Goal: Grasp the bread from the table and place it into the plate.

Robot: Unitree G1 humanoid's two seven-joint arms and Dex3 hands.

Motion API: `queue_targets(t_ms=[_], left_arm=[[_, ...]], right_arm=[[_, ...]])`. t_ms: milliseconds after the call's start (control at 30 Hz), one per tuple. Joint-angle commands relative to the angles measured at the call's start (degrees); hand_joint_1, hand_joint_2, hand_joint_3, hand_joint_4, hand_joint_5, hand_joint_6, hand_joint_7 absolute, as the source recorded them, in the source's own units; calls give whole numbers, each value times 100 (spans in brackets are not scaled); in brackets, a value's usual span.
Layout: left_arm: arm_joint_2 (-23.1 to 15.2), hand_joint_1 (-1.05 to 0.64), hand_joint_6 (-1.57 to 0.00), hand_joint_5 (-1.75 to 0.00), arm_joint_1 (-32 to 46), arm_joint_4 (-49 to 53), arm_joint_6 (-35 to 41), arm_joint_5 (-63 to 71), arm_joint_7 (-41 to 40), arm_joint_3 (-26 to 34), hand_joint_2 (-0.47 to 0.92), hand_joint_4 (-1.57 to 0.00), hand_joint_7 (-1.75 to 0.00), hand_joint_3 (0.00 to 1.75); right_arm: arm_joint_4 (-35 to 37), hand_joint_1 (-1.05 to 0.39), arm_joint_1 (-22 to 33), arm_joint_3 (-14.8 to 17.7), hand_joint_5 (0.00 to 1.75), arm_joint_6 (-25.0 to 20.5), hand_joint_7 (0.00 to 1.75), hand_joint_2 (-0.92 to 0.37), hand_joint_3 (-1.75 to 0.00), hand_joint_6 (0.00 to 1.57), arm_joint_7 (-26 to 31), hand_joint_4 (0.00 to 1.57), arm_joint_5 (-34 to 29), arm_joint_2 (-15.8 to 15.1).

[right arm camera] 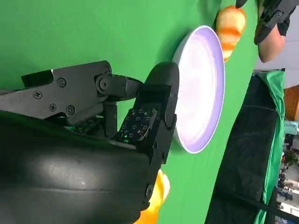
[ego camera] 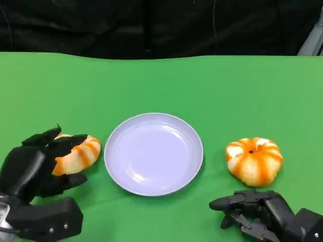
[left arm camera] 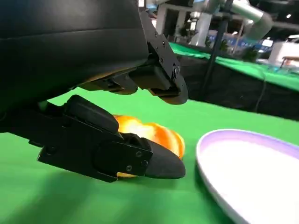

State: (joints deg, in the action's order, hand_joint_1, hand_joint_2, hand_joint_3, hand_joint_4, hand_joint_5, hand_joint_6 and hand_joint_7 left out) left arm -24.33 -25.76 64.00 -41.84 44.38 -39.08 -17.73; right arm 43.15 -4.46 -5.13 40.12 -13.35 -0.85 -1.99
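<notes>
we see the plate [ego camera: 153,154] on the table [ego camera: 212,85] between our two hands. our left hand [ego camera: 38,164] lies to the plate's left, its fingers around a long bread roll [ego camera: 79,154] that sits just beside the rim. our right hand [ego camera: 252,212] rests on the table, a round bun [ego camera: 254,160] just beside its fingers, right of the plate and apart from it.

The head view looks down from above onto the green table [ego camera: 212,85], taking in the whole plate [ego camera: 153,154]. The left wrist view sits low and close behind the left hand [left arm camera: 117,154], facing the plate's rim [left arm camera: 205,140]. The right wrist view, turned on its side, shares that plate [right arm camera: 201,93].
</notes>
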Motion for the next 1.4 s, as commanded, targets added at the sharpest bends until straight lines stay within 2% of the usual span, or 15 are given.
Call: queue_targets(t_ms=[33,933,1233,1400], left_arm=[[2,-74,-56,-1,-154,212,104,-155,42,-107,92,-45,0,17],[351,-76,-47,0,-635,810,887,-720,1175,-433,92,-45,0,19],[409,-77,-46,0,-759,904,1158,-692,1251,-538,92,-45,0,20],[441,-67,-44,-1,-794,945,1300,-701,1267,-574,92,-46,0,20]], right_arm=[[6,-8,77,14,115,-124,8,-92,-38,122,-10,80,-46,-63],[-61,-7,119,6,115,-158,8,-92,-38,122,6,81,-48,-43],[-106,-8,139,11,114,-193,8,-92,-37,122,-27,80,-17,-52],[-123,-8,150,13,114,-193,8,-92,-37,122,-18,81,-14,-45]])
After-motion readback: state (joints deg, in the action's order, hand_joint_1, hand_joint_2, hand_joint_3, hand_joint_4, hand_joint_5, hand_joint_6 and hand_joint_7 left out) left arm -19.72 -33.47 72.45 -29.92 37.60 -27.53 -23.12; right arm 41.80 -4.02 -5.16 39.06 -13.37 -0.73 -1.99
